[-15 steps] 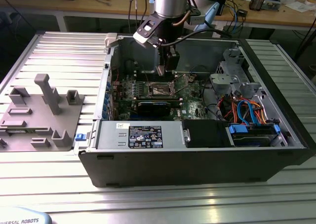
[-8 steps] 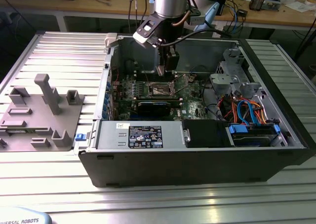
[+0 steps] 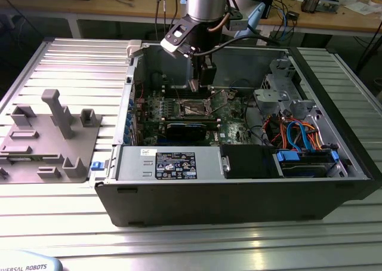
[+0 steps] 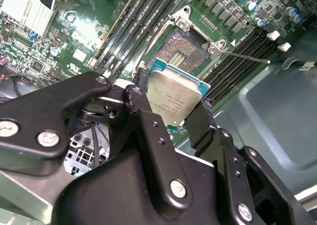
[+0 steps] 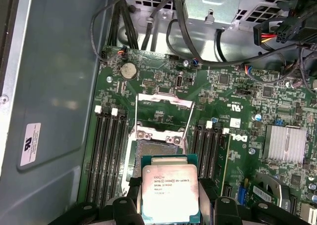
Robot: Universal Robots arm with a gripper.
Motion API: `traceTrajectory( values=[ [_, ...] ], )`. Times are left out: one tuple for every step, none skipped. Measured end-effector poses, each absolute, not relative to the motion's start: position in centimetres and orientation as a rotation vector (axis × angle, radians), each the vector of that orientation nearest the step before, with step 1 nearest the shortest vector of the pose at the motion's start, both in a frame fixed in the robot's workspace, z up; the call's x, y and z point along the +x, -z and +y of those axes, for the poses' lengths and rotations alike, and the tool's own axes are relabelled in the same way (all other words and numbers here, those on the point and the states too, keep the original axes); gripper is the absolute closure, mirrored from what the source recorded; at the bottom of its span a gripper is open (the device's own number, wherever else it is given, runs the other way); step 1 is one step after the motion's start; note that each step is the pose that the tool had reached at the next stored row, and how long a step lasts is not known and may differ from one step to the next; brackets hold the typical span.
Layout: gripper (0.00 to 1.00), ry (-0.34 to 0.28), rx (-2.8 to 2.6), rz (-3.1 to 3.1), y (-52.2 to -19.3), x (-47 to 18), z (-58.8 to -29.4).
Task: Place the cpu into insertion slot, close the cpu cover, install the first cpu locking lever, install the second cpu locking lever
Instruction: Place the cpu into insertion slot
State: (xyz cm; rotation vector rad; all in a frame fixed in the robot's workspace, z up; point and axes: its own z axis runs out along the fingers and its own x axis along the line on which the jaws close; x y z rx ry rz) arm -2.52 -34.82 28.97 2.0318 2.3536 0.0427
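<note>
My gripper (image 5: 171, 206) is shut on the cpu (image 5: 170, 193), a flat square chip with a dull silver top, gripped by its two opposite edges. The second wrist view shows the cpu (image 4: 176, 93) tilted between the black fingers (image 4: 141, 96). It hangs a little above and to one side of the insertion slot (image 5: 156, 150), whose dark centre lies bare; this insertion slot (image 4: 185, 49) also shows past the chip. The cpu cover (image 5: 166, 99) stands swung open to the right of the socket in the exterior view, thin wire levers beside it. In the exterior view my gripper (image 3: 206, 83) hangs inside the case over the insertion slot (image 3: 194, 108).
Memory slots (image 5: 106, 150) flank the socket on both sides. A long black card (image 3: 188, 129) lies just in front of it, and a grey power supply box (image 3: 250, 160) in front of that. Drive cage (image 3: 283, 98) and cables (image 3: 298, 134) fill the exterior view's right. A grey fixture tray (image 3: 48, 139) lies outside the case.
</note>
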Motion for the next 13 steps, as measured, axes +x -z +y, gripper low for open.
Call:
traceTrajectory(
  values=[
    [0.46,-0.043,2.033,2.352,-28.97,-2.52,-34.82],
    [0.46,-0.043,2.035,2.351,-28.97,-2.52,-34.82],
    [0.46,-0.043,2.036,2.350,-28.96,-2.52,-34.82],
    [0.46,-0.043,2.037,2.349,-28.96,-2.52,-34.82],
    [0.46,-0.043,2.038,2.348,-28.96,-2.52,-34.82],
    [0.46,-0.042,2.040,2.347,-28.96,-2.52,-34.82],
    [0.46,-0.042,2.042,2.345,-28.95,-2.52,-34.82],
    [0.46,-0.042,2.043,2.344,-28.95,-2.52,-34.82],
    [0.46,-0.042,2.044,2.343,-28.95,-2.52,-34.82],
    [0.46,-0.042,2.046,2.341,-28.94,-2.52,-34.82],
    [0.46,-0.042,2.047,2.340,-28.94,-2.52,-34.82],
    [0.46,-0.042,2.048,2.339,-28.93,-2.52,-34.82],
    [0.46,-0.042,2.050,2.338,-28.93,-2.52,-34.82]
  ],
)
